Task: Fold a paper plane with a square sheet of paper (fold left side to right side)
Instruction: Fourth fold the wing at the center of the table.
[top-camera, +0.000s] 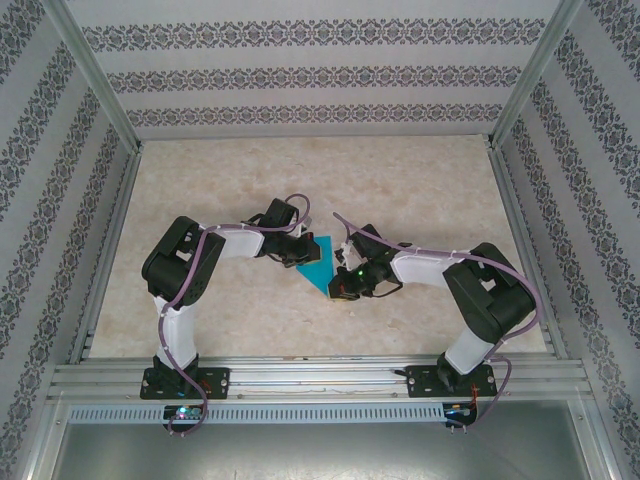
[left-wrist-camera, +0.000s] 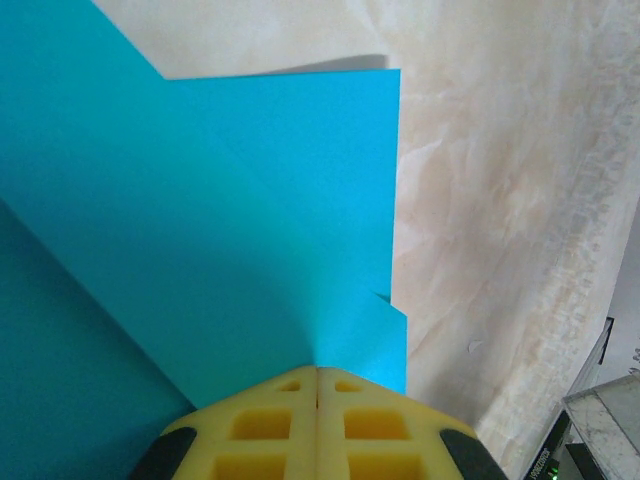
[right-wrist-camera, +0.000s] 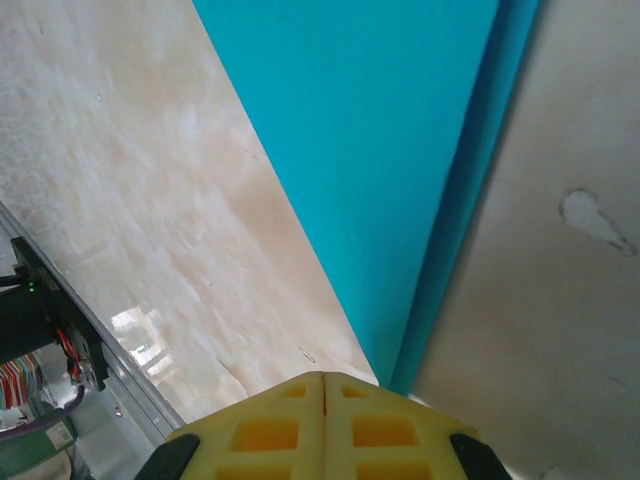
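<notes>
Left gripper (left-wrist-camera: 318, 372), left wrist view: I see its yellow pads pressed together, pinching the creased teal sheet of paper (left-wrist-camera: 250, 230). Right wrist view: right gripper (right-wrist-camera: 325, 378) likewise clamps a narrow tip of the sheet. Top view: the sheet sits mid-table (top-camera: 420, 190), between both grippers.

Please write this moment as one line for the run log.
left hand: shut on paper | right hand: shut, at paper's tip | paper: folded, between them
</notes>
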